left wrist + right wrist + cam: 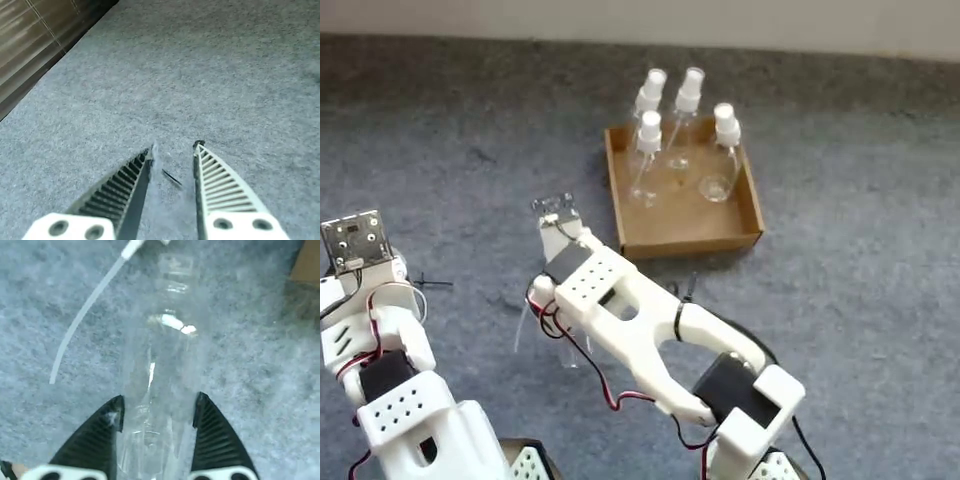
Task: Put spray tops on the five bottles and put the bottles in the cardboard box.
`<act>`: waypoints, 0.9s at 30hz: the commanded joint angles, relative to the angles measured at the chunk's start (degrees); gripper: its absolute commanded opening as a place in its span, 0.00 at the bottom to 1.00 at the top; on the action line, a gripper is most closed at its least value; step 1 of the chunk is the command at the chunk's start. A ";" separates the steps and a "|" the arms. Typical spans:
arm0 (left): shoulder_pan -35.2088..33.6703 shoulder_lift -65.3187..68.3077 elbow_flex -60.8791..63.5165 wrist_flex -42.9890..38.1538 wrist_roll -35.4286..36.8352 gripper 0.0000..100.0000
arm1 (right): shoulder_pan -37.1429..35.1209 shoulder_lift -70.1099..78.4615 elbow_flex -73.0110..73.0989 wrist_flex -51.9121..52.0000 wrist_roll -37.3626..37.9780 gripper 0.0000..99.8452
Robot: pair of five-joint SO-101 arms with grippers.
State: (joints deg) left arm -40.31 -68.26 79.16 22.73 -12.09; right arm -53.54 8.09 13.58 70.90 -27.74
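A clear bottle (pixel 162 355) without a spray top lies between the black fingers of my right gripper (pixel 159 402), which is shut on its lower body. In the high view its open neck (pixel 553 208) is hidden under the right gripper (pixel 560 240), left of the cardboard box (pixel 695 243). A loose spray top's thin tube (pixel 85 310) lies on the carpet beside the bottle. Several bottles with white spray tops (pixel 645 160) stand in the box. My left gripper (pixel 172 150) is open over bare carpet at the table's left.
Grey carpet covers the table. A corner of the box (pixel 306 262) is near the right gripper. A small dark scrap (pixel 171 177) lies between the left fingers. A pale wall (pixel 30 45) runs along the carpet's far side.
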 commanded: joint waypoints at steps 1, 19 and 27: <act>-0.57 -1.10 -0.48 -0.97 -0.35 0.13 | 0.04 -6.73 -2.77 8.22 1.23 0.00; 15.52 -0.57 -18.33 28.04 -5.27 0.13 | 62.11 -48.04 5.14 23.52 69.27 0.01; 30.02 4.35 -30.20 41.67 -5.27 0.13 | 88.57 -29.05 17.89 -8.92 75.87 0.01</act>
State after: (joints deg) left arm -17.19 -68.18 56.57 59.38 -17.01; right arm 29.01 -28.04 30.37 71.52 46.81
